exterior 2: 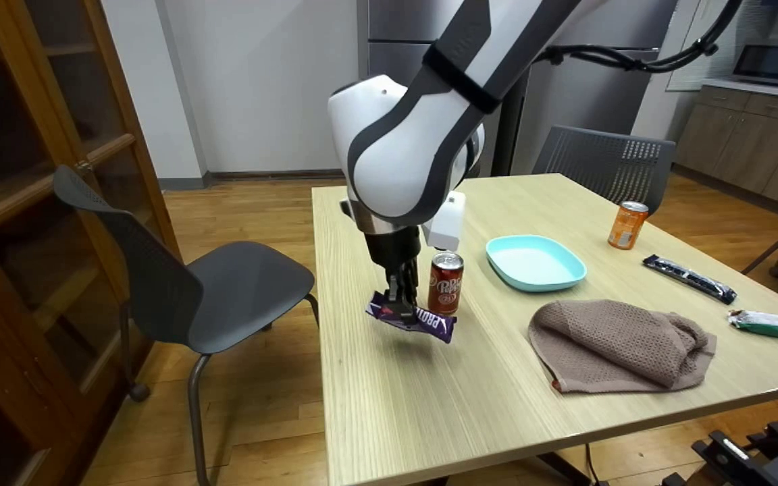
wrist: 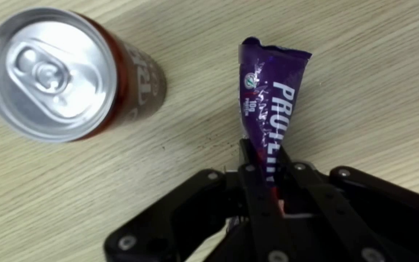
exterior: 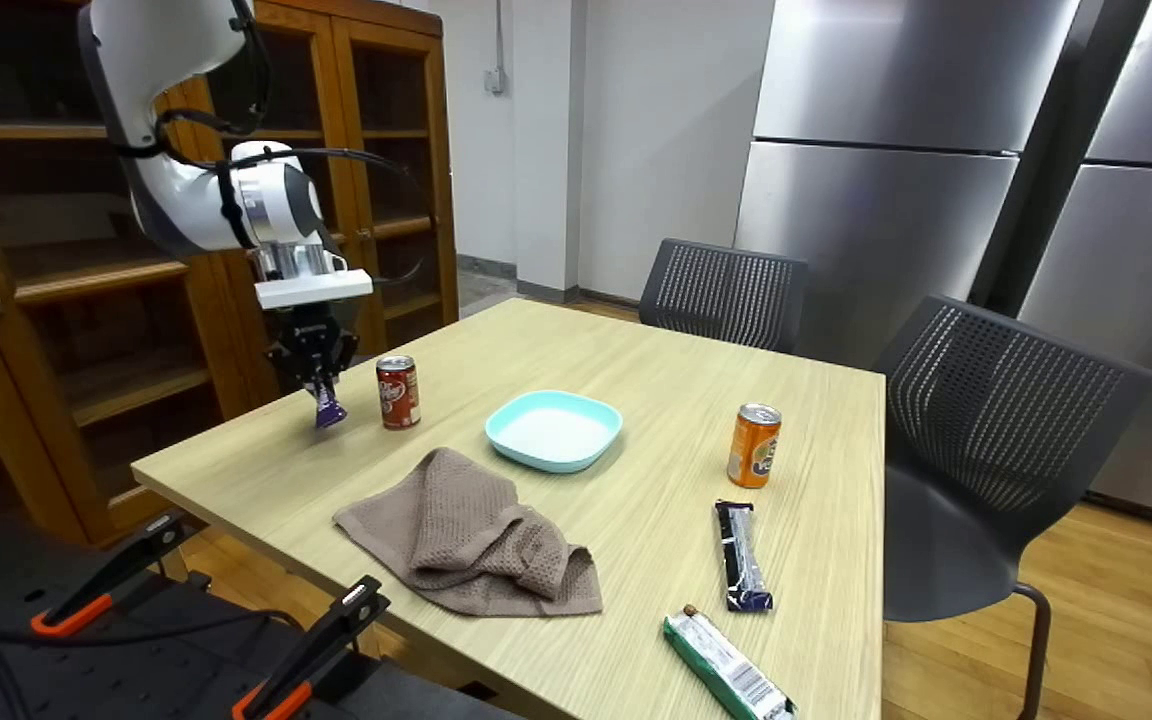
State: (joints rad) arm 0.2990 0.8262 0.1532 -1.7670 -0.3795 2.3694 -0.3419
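Observation:
My gripper (wrist: 266,153) is shut on a purple protein bar wrapper (wrist: 273,83), pinched so that its printed end fans out beyond the fingertips. The rest of the wrapper is hidden by the fingers in the wrist view. In an exterior view the wrapper (exterior 2: 433,322) sticks out on both sides of the gripper, tilted, low over the table; whether it touches the wood I cannot tell. A dark red soda can (wrist: 53,72) stands upright close beside it, apart from the gripper. That same can (exterior: 398,392) is just right of the gripper in an exterior view.
A light blue dish (exterior: 551,430) sits beyond the can. A crumpled brown cloth (exterior: 476,540) lies near the table edge. Farther off are an orange can (exterior: 754,445), a dark wrapped bar (exterior: 739,555) and a green-white bar (exterior: 726,660). Chairs (exterior 2: 247,290) surround the table.

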